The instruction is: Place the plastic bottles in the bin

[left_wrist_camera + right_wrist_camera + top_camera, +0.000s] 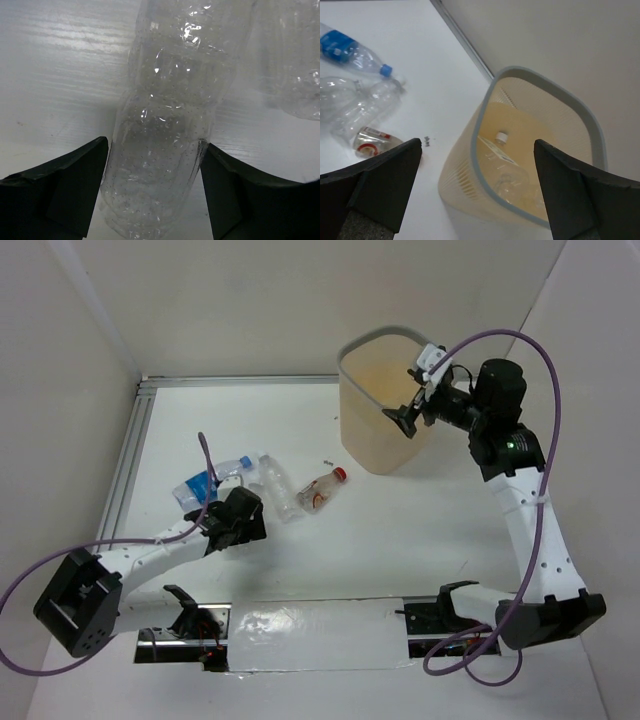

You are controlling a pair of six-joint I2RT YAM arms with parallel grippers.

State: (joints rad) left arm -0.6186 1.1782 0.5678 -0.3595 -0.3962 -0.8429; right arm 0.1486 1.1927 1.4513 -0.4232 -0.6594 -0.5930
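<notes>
If the left gripper (154,147), straddling a clear bottle (172,90) with clamping unconfirmed, squeezes that slick wall, the bottle may squirt free; the right gripper (478,145) hangs wide open, empty, above the bin (547,82).

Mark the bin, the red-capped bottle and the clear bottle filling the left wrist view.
bin (385,445): top external view, on its outer wall below the rim.
red-capped bottle (318,492): top external view, on its labelled body.
clear bottle (160,165): left wrist view, on its mid body.
</notes>
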